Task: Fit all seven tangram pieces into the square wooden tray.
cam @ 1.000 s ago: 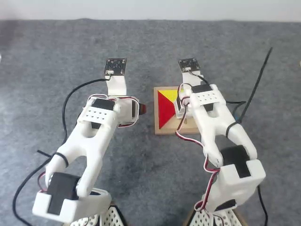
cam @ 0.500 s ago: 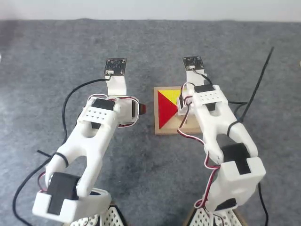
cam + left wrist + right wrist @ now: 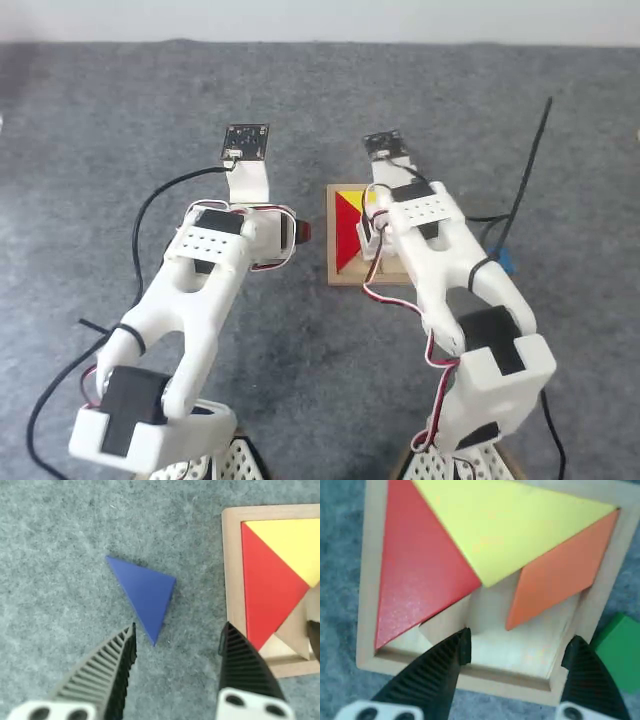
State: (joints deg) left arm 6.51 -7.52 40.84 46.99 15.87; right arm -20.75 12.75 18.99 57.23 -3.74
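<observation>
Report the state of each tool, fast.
Left tool: open, holding nothing, above the blue triangle.
Right tool: open, holding nothing, over the wooden tray.

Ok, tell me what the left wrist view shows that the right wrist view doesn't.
Left wrist view, not the right: the blue triangle lying on the grey carpet outside the wooden tray, ahead of the open left gripper.
Right wrist view, not the left: the orange parallelogram seated in the tray against the yellow triangle, the green piece on the carpet beside a tray corner, and the open right gripper over the tray's bare floor.
Both: the tray, holding the red triangle and the yellow triangle edge to edge, with carpet around it.
</observation>
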